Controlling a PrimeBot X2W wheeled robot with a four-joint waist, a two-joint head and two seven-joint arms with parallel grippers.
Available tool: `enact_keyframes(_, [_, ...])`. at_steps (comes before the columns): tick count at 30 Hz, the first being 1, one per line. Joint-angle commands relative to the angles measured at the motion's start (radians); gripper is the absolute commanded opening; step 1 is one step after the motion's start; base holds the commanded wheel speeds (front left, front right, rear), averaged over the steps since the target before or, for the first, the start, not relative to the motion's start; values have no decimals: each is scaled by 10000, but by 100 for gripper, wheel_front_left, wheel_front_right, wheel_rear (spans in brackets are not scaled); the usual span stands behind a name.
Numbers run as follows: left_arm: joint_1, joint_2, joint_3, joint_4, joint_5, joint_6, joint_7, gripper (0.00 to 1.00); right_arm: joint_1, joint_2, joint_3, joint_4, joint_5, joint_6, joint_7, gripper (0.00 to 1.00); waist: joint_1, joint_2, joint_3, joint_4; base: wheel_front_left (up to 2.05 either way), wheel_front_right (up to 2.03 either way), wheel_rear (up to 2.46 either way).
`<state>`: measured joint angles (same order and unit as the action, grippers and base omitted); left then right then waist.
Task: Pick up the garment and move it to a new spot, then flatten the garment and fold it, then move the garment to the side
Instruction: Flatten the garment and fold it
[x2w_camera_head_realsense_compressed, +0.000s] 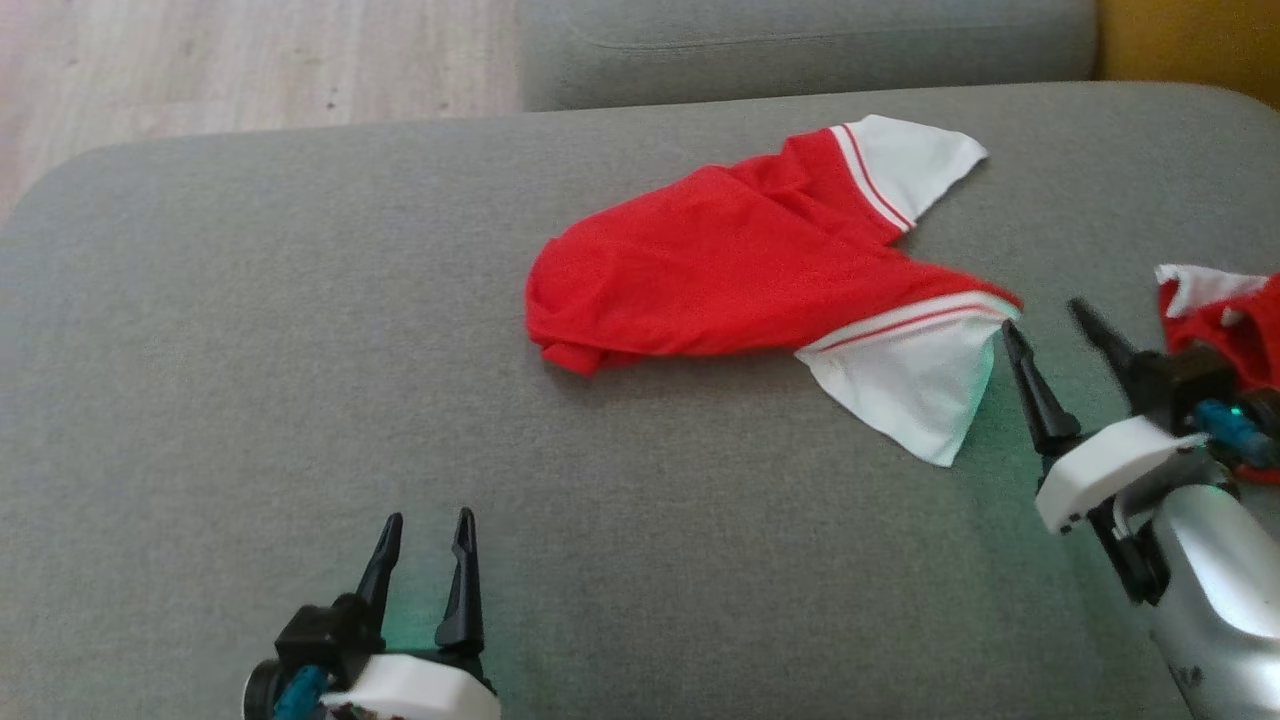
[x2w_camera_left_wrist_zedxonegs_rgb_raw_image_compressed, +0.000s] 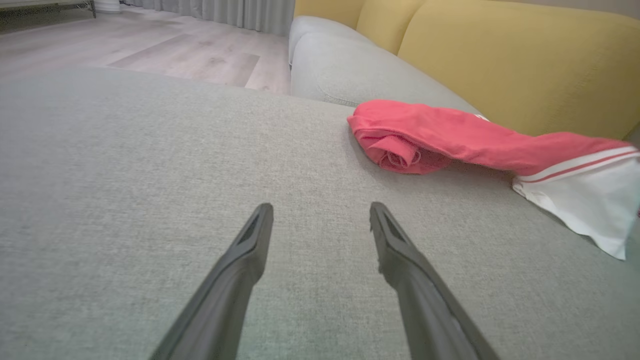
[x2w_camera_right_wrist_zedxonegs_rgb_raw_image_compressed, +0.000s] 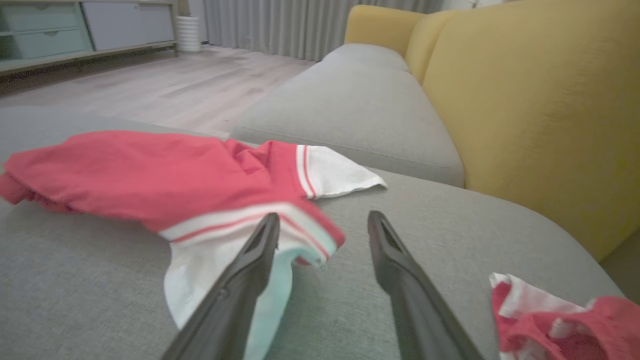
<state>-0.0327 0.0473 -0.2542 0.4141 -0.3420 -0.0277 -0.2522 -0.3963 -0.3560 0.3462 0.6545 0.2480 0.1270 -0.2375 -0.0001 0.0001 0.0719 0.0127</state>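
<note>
Your left gripper (x2w_camera_head_realsense_compressed: 429, 518) sits at the lower left of the head view, low over the bare cushion (x2w_camera_head_realsense_compressed: 250, 380). Its fingers are spread wide and empty. It looks parked out of the way, well apart from the work.

Your right gripper (x2w_camera_head_realsense_compressed: 1044, 317) is at the right edge, jaws apart with nothing between them. One fingertip is just beside the hem of the near sleeve (x2w_camera_head_realsense_compressed: 915, 385); you cannot tell whether it touches. That spot suits taking the sleeve to pull it flat.

The garment (x2w_camera_head_realsense_compressed: 720, 265) lies right of centre on the cushion. Its red body is bunched and rolled under at the left end, and both white sleeves point right, so flattening looks not yet done.

A second red-and-white piece (x2w_camera_head_realsense_compressed: 1225, 310) lies crumpled at the right edge. Another grey seat (x2w_camera_head_realsense_compressed: 800, 40) runs along the top, with floor (x2w_camera_head_realsense_compressed: 250, 60) at the upper left.
</note>
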Motion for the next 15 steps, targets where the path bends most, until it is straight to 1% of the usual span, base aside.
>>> enact_keyframes(1, [-201, 30, 325, -229, 107, -32, -95, 100, -120, -83, 8, -320, 151, 37, -75, 100, 1, -1, 45, -152, 0, 0, 0])
enact_keyframes(7, [-522, 30, 92, -171, 139, -104, -95, 100, -65, 322, -355, -792, 208, 37, -208, 100, 1, -1, 427, -416, 0, 0, 0])
enact_keyframes(8, [-684, 30, 0, -151, 88, -97, -95, 100, 3, 587, -565, -970, 122, 37, -228, 100, 1, -1, 601, -466, 0, 0, 0])
enact_keyframes(10, [-914, 30, -133, -80, 73, -124, -95, 100, 117, 872, -741, -1227, 14, 37, -236, 100, 1, -1, 801, -502, 0, 0, 0])
enact_keyframes(15, [-1820, 30, -420, 233, -36, -101, -95, 100, 396, 1452, -790, -1701, -173, 37, -240, 100, 1, -1, 1345, -603, 0, 0, 0])
